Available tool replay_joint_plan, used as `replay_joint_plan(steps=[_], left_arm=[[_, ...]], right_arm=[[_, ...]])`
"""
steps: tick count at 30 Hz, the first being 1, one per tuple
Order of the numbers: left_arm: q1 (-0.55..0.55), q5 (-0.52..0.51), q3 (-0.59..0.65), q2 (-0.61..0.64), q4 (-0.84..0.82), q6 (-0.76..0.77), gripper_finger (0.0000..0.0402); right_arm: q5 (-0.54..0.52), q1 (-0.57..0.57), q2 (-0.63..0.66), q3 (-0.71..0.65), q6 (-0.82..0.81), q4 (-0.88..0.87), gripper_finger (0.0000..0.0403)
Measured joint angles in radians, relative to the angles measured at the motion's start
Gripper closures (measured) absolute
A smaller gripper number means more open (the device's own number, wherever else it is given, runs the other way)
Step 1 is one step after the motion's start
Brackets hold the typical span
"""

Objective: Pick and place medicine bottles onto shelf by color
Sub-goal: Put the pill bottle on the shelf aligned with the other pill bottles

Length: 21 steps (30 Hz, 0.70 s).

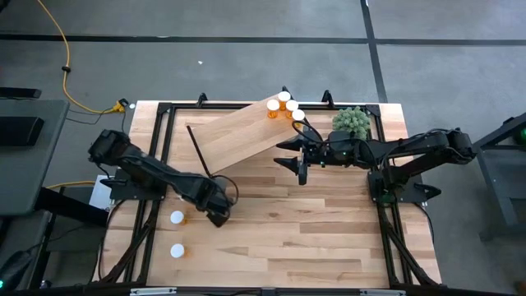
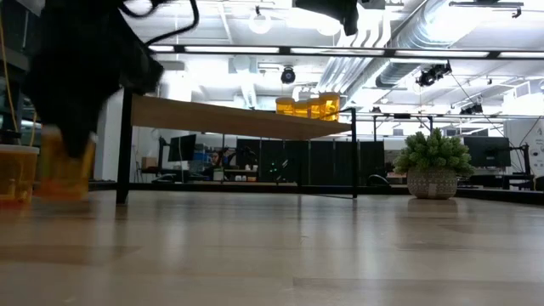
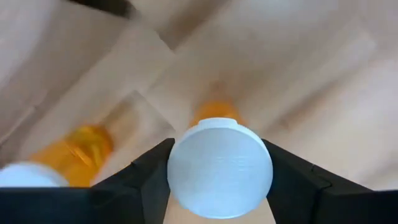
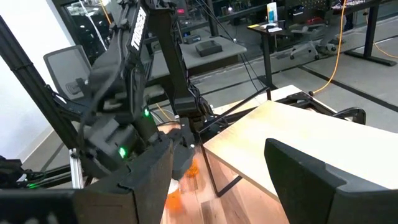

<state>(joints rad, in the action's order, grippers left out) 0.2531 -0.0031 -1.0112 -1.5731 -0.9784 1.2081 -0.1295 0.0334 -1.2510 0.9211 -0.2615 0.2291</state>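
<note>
Left wrist view: left gripper [image 3: 219, 171] holds the translucent orange pill bottle [image 3: 219, 163] with round white cap above the desk [image 1: 329, 238]. Light, rigid, smooth plastic: grip the body below the cap. Right gripper [image 1: 297, 156] waits open beside the light-wood shelf [image 1: 238, 131].

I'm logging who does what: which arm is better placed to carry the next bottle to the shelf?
Left. The left gripper holds a bottle above the table. The right gripper hangs open and empty beside the shelf.
</note>
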Motion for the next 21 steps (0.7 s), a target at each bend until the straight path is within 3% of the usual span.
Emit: replay_joint_plan(steps=[4, 8, 14, 21], left_arm=[[0.029, 0.117, -0.021, 0.105, -0.024, -0.135, 0.018], [0.037, 0.211, -0.065, 0.234, -0.027, -0.192, 0.0193], [-0.04, 0.221, -0.208, 0.351, -0.104, -0.223, 0.0209], [-0.214, 0.169, -0.488, 0.31, -0.291, -0.434, 0.0202]], right_arm=[[0.0, 0.0, 0.0, 0.0, 0.0, -0.002, 0.0158], [0.0, 0.0, 0.0, 0.0, 0.0, -0.007, 0.0158], [0.0, 0.0, 0.0, 0.0, 0.0, 0.007, 0.0158], [0.0, 0.0, 0.002, 0.0, 0.059, 0.105, 0.0158]])
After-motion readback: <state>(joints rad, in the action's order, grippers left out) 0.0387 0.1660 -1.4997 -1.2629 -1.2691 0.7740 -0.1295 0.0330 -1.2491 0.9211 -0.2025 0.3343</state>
